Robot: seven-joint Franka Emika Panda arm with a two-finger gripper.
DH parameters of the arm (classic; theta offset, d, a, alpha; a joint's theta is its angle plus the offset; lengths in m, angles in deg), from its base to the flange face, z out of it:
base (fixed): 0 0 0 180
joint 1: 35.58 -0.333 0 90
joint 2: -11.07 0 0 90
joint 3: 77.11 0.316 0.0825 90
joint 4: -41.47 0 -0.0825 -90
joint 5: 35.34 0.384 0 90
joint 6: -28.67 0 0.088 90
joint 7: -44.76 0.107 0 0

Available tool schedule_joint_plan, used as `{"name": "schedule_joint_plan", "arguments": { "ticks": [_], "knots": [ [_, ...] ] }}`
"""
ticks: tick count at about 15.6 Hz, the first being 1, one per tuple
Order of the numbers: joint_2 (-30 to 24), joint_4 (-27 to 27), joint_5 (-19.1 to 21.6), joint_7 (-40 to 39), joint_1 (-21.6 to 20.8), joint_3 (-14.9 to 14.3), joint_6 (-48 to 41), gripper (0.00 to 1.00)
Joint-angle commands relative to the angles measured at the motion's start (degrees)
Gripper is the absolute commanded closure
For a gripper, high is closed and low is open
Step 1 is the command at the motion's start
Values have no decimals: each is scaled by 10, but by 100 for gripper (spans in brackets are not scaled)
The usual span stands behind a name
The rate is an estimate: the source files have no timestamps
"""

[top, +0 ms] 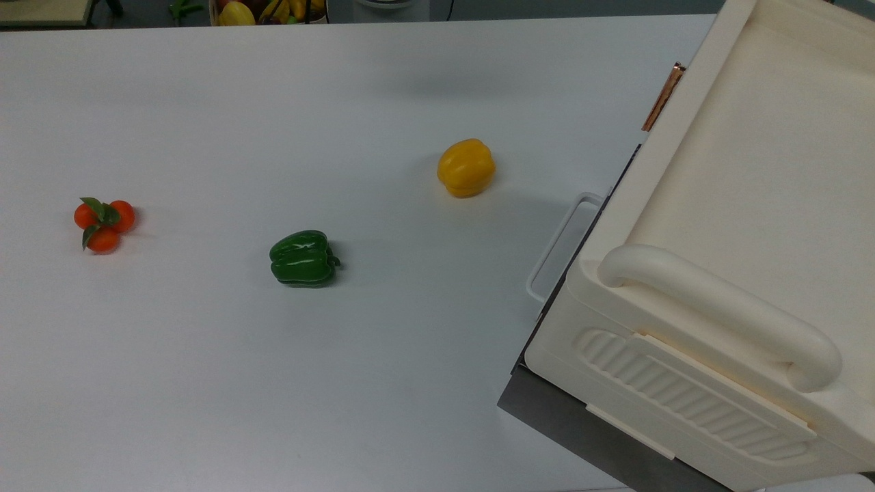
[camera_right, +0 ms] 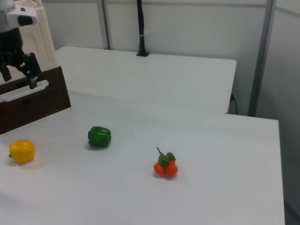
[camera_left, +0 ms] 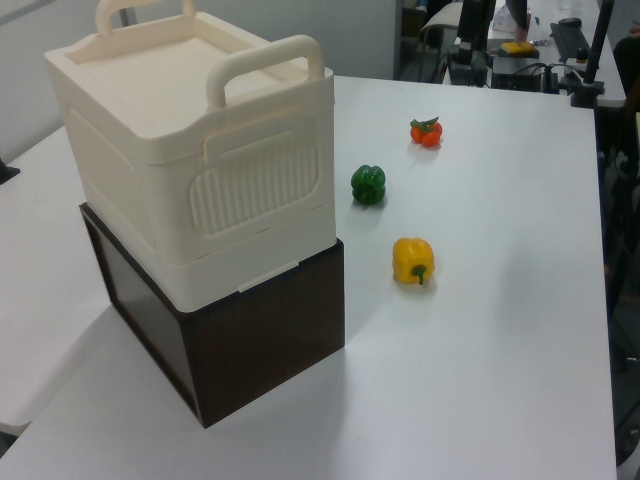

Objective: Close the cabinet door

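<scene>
Looking across the surface (top: 342, 383), I see the cabinet (camera_left: 190, 160) standing on its dark base at the top view's right. From its lower front only the cabinet door's handle juts out towards the yellow pepper (top: 466, 167), so I judge the door shut. In the right view my claw (camera_right: 18, 72) hangs just above that panel, by the right part of its handle, fingers spread and holding nothing; whether it touches the panel, I cannot tell.
</scene>
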Motion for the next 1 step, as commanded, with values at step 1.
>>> {"name": "schedule_joint_plan", "arguments": {
  "ticks": [1],
  "knots": [
    [5,5,-9,-11,-2,0,10,0]
  ]
}}
